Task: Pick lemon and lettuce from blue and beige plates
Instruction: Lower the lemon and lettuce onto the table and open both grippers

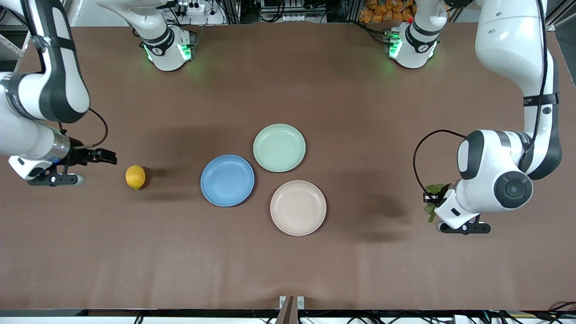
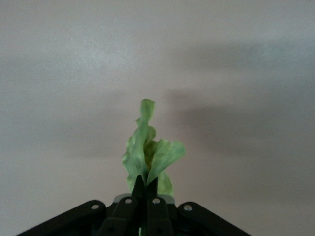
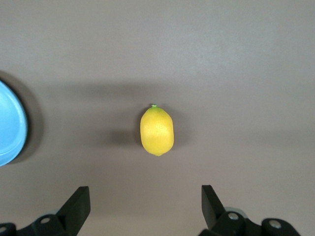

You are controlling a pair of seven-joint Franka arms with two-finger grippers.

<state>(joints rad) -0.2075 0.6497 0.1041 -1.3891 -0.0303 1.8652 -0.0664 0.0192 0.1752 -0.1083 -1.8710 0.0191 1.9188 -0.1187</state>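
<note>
On brown table, oval lemon; crinkled lettuce pinched

Lettuce mostly hidden by left arm — blue plate edge-cropped.

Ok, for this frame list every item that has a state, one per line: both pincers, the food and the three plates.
lemon: lying free on the table, toward the right arm's end, off any plate.
lettuce: pinched in the left pincer.
left pincer: shut on the lettuce, over bare table.
right pincer: open, beside the lemon, holding nothing.
blue plate: empty.
beige plate: empty.
mint-green plate: empty.
</note>
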